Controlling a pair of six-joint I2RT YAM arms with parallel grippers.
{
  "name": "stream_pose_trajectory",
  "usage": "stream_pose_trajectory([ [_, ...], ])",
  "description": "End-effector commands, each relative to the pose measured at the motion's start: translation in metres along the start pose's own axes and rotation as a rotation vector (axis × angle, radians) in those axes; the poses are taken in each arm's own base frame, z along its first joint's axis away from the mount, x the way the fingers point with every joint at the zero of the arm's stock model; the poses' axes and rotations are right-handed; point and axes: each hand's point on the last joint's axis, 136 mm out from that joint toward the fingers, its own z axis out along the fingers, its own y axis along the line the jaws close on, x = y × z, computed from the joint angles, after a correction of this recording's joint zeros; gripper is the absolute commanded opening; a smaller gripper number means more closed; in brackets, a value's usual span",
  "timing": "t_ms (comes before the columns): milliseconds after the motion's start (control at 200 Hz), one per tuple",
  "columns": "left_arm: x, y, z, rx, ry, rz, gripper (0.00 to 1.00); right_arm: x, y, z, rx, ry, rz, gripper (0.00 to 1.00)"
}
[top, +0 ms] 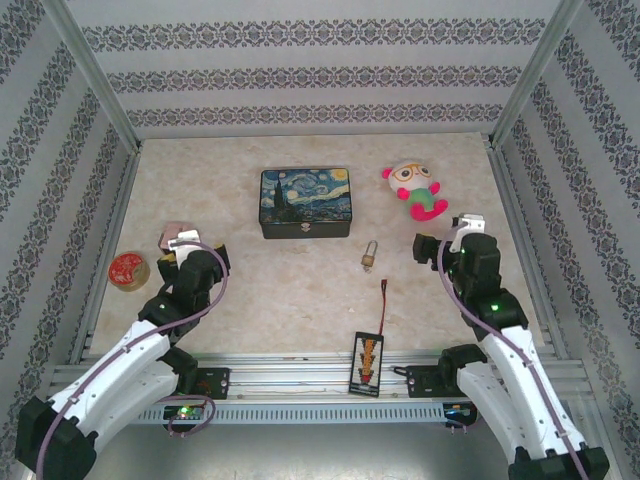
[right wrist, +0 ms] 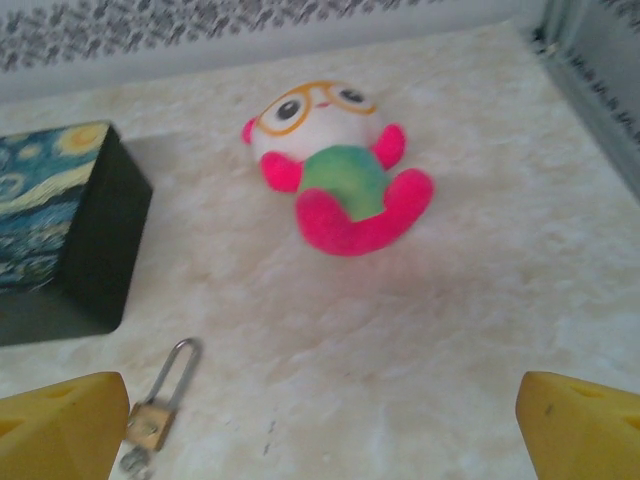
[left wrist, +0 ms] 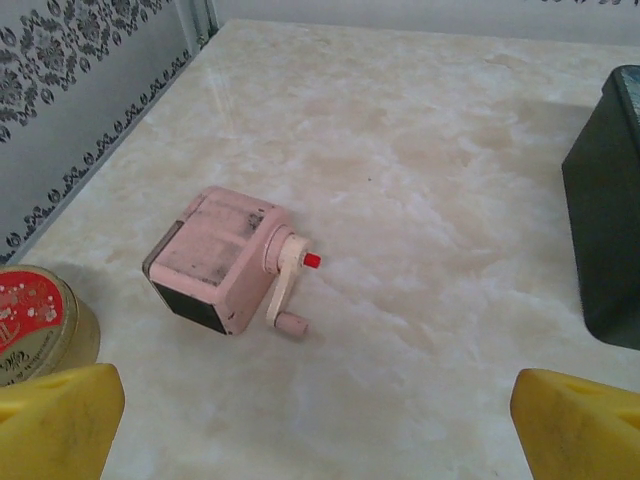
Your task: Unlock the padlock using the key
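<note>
On the table (top: pixel 300 300), near the box (top: pixel 305 200): the padlock (top: pixel 370 256)

1. The table (top: pixel 300 300) has a pale beige, marbled top.
2. Walls (top: pixel 310 60) close in three sides, light grey with dark ornamental bands.
3. Metal posts (top: pixel 95 75) stand at the far corners.
4. Metal rails (top: pixel 280 363) run along the near edge.
5. The light is soft and even.

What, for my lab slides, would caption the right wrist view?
Open right gripper facing the brass padlock lying on the table, plush toy and painted box behind.
</note>
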Motion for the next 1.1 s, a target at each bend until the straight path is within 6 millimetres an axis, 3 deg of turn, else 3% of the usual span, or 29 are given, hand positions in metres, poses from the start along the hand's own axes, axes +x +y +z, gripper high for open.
stream_pose_trajectory([
  [0, -0.018, 0.001, 0.007, 0.004, -0.073, 0.003, 0.99, -0.018, -0.022, 0.000, 0.117, -0.143, 0.035, 0.98],
  [290, -0.023, 0.010, 0.040, 0.047, -0.073, -0.005, 0.99, -0.008, -0.031, 0.020, 0.156, -0.224, 0.027, 0.98],
  [475, -0.035, 0.007, 0.053, 0.068, -0.159, 0.066, 0.99, -0.014, -0.028, 0.029, 0.153, -0.236, -0.026, 0.98],
  [495, -0.036, 0.007, 0.055, 0.065, -0.162, 0.068, 0.99, -0.002, -0.030, 0.034, 0.160, -0.213, -0.037, 0.98],
  [585, -0.035, 0.010, 0.063, 0.051, -0.164, 0.081, 0.99, -0.001, -0.033, 0.036, 0.176, -0.213, -0.043, 0.98],
  [805, -0.030, 0.002, 0.082, 0.078, -0.194, 0.106, 0.99, 0.004, -0.034, 0.040, 0.176, -0.246, -0.055, 0.98],
  [1094, -0.027, -0.027, 0.103, 0.199, -0.222, 0.112, 0.99, 0.011, -0.042, 0.047, 0.210, -0.235, -0.057, 0.98],
])
